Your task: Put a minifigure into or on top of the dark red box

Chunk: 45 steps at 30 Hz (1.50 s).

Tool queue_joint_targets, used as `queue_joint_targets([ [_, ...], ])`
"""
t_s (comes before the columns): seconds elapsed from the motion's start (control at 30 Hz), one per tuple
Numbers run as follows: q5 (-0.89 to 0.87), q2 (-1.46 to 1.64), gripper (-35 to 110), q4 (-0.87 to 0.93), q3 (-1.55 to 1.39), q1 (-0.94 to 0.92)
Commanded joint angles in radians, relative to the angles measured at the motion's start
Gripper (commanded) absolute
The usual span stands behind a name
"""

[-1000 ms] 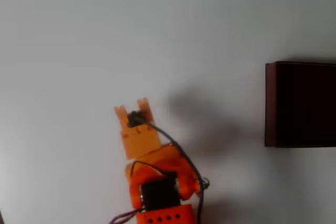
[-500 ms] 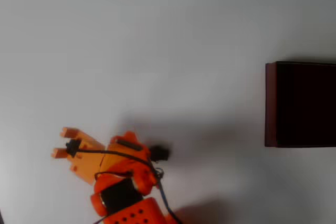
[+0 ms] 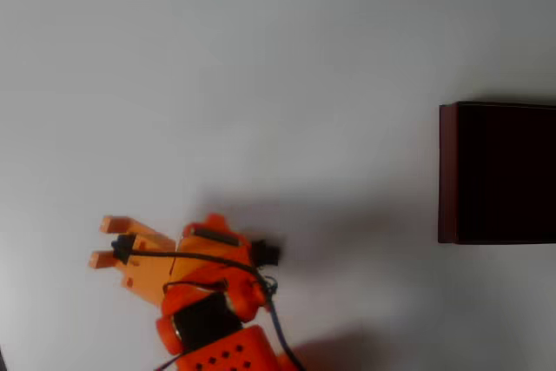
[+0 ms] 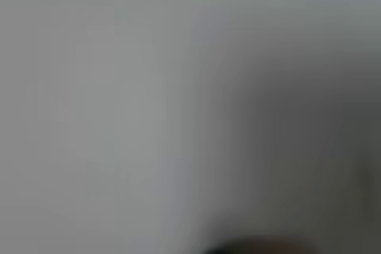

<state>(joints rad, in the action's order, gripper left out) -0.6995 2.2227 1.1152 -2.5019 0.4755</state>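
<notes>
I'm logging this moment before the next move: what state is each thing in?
gripper: fingers slightly apart at lower left in the overhead view, pointing left, away from the box; a small dark bit sits near their base, too blurry to identify.
dark red box: open-topped, at the right edge, its dark inside showing nothing I can make out.
table: white, bare around the arm.

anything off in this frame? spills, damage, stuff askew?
No spill or damage visible. Two oddities: the gripper points toward the picture's left in the overhead view, away from the dark red box at the right edge, and the wrist view is a featureless grey blur.
</notes>
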Motion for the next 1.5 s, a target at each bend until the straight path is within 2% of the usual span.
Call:
queue_joint_targets([
  [0.0,0.025,0.005,20,0.017,0.008,0.018],
  [0.73,0.230,-0.040,17,-0.040,-0.052,-0.043],
  [1.1,0.241,-0.106,15,-0.044,-0.043,-0.044],
  [1.47,0.247,-0.218,1,-0.035,0.018,-0.071],
])
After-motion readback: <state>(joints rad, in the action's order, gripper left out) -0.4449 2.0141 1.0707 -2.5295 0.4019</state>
